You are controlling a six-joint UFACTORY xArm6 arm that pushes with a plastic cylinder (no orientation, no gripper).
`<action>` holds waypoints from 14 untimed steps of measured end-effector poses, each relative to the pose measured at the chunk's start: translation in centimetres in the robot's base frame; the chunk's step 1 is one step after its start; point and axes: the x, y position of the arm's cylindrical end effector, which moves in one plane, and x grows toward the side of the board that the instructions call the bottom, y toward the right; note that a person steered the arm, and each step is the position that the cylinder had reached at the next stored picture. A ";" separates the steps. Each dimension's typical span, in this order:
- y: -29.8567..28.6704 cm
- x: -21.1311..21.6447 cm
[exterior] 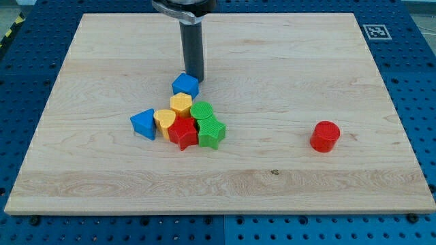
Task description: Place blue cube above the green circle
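You see a pale wooden board [286,170] resting on a blue perforated bench [422,82]. My tip [194,78] is a bare rod without jaws; it sits just beside the blue cube [185,85], on its far-edge side. The cube lies near board centre, just beyond the green circle [201,111], close to the yellow block [180,103].

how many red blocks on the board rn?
2. The red star sits at the cluster's bottom edge, between the yellow heart and the green star. The red cylinder stands alone toward the view's right. None appear hidden.
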 end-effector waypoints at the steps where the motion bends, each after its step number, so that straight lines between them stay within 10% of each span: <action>1: -0.5 0.0; 5: -6.4 0.9; 9: 7.5 0.2; 14: 5.6 -1.4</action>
